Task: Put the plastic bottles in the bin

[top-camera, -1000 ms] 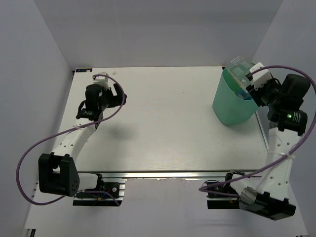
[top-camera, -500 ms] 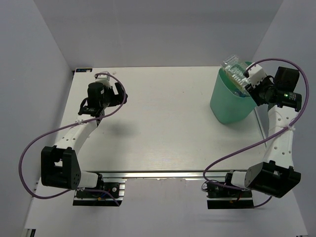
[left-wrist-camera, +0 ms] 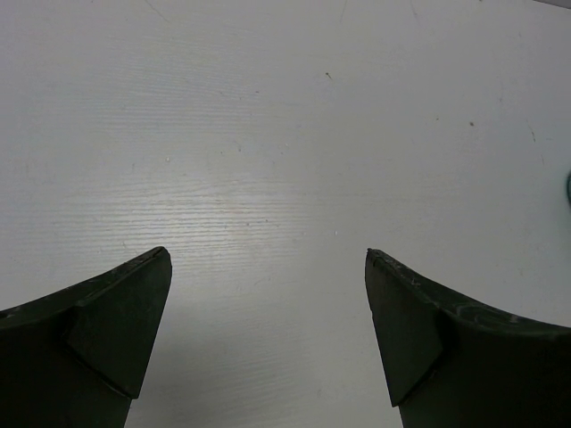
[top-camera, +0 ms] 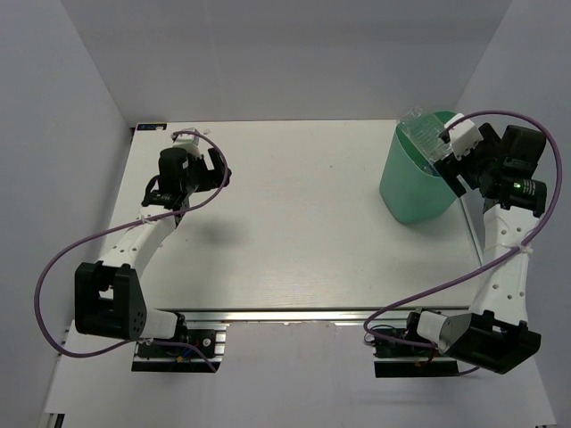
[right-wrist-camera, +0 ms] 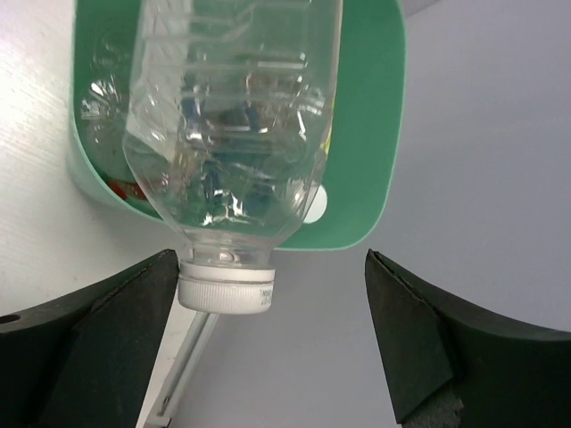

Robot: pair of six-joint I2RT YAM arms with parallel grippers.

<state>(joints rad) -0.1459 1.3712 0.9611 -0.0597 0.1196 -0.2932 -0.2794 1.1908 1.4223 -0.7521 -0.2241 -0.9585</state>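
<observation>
White table [top-camera: 294, 223], pale walls [top-camera: 268, 53]; left gripper [left-wrist-camera: 266, 259] gaped far from the bin [right-wrist-camera: 368, 134], right gripper [right-wrist-camera: 268, 259] spread above it, clear bottle [right-wrist-camera: 232, 134] stayed at its rim.

Bright, even light; soft shadows.

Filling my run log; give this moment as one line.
left gripper open over table | right gripper open | clear bottle over bin, cap toward gripper | other bottles inside

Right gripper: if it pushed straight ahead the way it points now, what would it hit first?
Most likely the clear bottle, at its white cap, just ahead of the open right gripper. The mint-green bin lies beyond it. Depth is hard to judge.
</observation>
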